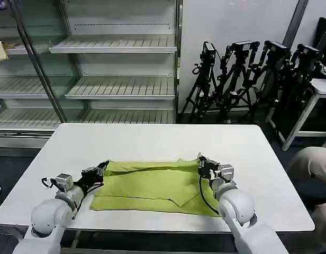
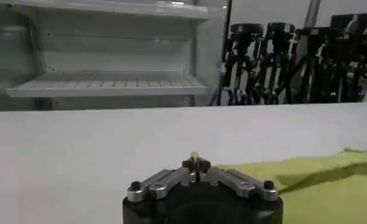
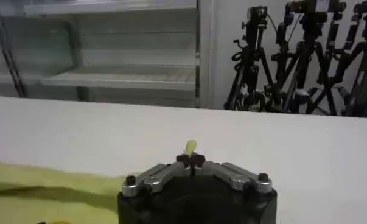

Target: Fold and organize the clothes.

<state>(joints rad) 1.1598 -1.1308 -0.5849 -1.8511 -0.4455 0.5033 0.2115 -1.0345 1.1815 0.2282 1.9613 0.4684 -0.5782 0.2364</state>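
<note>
One white table [image 1: 152, 140] | T-shirt [image 1: 152, 185] with far edge held up | shelving [image 1: 115, 63], tripods [image 1: 247, 74] behind

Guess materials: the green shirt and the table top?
Shirt: looks like thin soft knit, maybe cotton; matte, far edge lifted, with limp folds, pinched by the left pincer and right pincer. Table: smooth white top, faint sheen, likely laminate or coated board; can't tell for sure.
</note>
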